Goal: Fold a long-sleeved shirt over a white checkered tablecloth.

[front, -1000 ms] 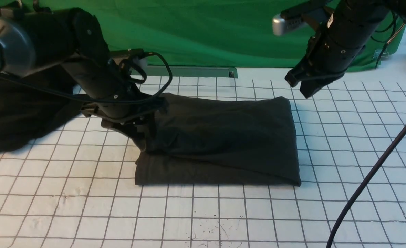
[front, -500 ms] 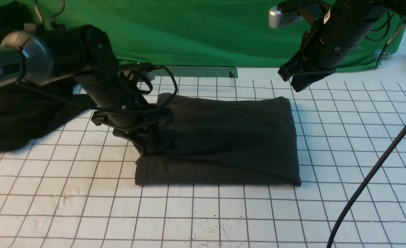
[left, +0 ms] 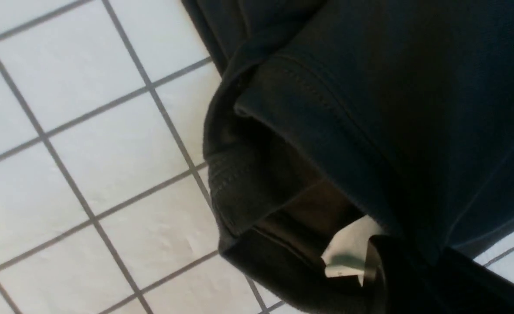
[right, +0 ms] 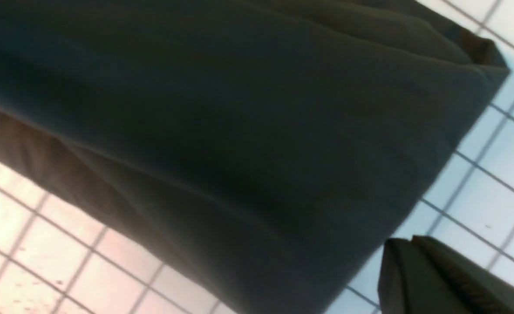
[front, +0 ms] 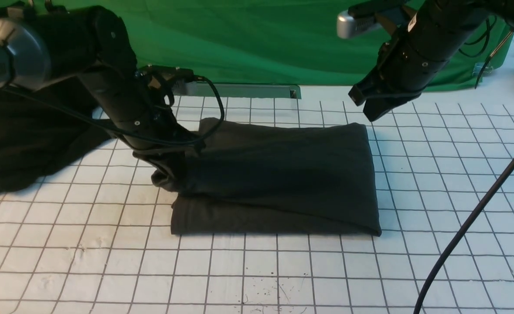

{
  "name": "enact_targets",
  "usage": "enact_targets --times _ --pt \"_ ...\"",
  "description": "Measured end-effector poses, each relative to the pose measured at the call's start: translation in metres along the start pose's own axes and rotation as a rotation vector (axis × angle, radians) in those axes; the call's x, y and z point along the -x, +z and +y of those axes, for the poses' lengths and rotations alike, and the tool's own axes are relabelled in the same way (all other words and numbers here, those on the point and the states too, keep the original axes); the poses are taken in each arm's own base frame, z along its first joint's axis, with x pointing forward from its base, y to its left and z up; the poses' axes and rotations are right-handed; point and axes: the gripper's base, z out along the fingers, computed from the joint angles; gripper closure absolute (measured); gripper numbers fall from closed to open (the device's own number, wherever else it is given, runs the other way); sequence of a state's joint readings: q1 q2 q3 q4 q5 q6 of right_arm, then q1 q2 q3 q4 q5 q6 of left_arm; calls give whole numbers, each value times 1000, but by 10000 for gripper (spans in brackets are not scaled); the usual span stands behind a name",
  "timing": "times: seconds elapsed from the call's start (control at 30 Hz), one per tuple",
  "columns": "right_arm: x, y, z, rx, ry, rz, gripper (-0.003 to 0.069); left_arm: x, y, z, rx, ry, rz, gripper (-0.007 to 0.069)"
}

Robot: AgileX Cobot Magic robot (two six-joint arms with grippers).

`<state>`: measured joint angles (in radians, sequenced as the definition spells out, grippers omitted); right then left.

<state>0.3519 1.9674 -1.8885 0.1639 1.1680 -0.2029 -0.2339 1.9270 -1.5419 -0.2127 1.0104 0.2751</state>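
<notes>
The long-sleeved shirt point(front: 283, 174) is lying mostly folded at centre. The left hand point(front: 171, 172) is pinching its left edge, probably for a last fold. The right hand point(front: 372, 104) is hovering upper right, closed and empty.

The fingertips of the left gripper point(front: 171, 171) are buried in the bunched edge of the long-sleeved shirt point(front: 283, 174) gathered around them. In the wrist view both fingers are seen, cut off by the frame. A white label point(left: 348, 250) just beside them is partly covered, its print too blurred to be read. The jaws of the right gripper point(front: 369, 106) are closed. A black cloth heap point(front: 17, 144) beyond the left jaws is cut off and partly masked by the arm.
</notes>
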Motion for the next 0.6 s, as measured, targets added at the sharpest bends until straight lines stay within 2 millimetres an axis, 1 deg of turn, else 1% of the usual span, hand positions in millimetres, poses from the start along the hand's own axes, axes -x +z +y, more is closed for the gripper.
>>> enact_targets --times 0.2,0.3,0.4,0.43,0.5,0.6 --pt "0 1 3 14 0 -1 662 10 -3 3 39 21 -95 590" --pt "1 1 9 19 -13 0 662 14 -3 5 56 26 -138 590" --pt "1 2 16 29 -31 1 662 16 -4 6 72 34 -158 590" --pt "2 3 22 35 -48 1 661 16 -4 7 78 38 -164 590" --pt "2 4 28 41 -67 1 661 16 -4 7 83 41 -162 587" --pt "4 5 38 50 -95 -6 661 15 -4 7 85 45 -151 565"
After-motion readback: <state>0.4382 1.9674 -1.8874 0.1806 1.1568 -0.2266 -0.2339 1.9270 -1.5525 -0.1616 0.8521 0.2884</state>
